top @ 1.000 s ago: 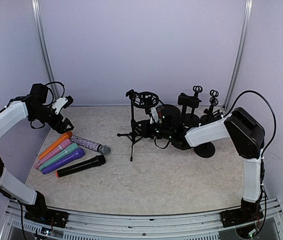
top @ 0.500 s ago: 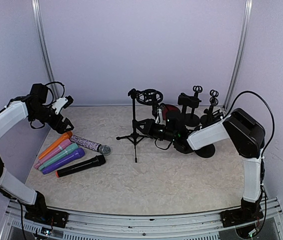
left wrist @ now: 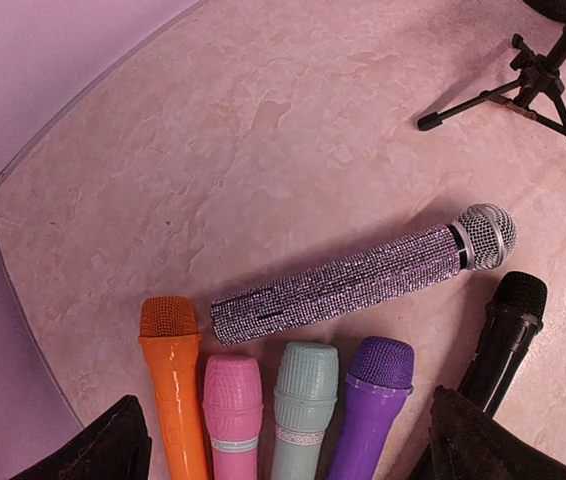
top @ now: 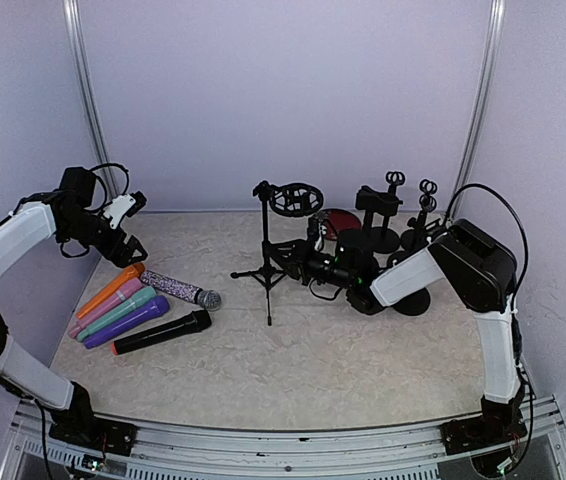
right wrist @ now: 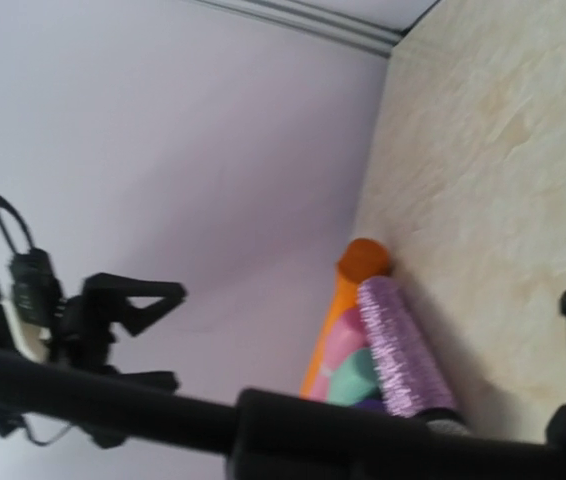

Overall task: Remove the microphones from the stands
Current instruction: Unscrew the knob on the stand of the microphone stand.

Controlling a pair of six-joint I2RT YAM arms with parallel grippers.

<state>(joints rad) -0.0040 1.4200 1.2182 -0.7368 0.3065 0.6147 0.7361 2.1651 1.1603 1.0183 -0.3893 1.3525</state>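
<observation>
Just right of stand [top: 268,262], low: right claw [top: 306,262], nearer arm, nearly shut. Empty ring mount atop stand, up-left of claw. Left claw [left wrist: 293,450] released, far left of stand.

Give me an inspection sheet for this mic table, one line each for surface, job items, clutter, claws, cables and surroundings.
Surface: beige marbled table; no spills seen.
Job's things: tripod stand upright mid-table, ring mount on top; no mic clearly seen in it.
Clutter: orange mic, pink mic, mint mic, purple mic and black mic side by side at left, glitter mic crosswise by their heads; spare stands back right.
Claws: left claw open above the mics; right claw at the stand, nearly shut.
Cables: black loops on left arm and right arm.
Surroundings: lilac walls, metal posts.
</observation>
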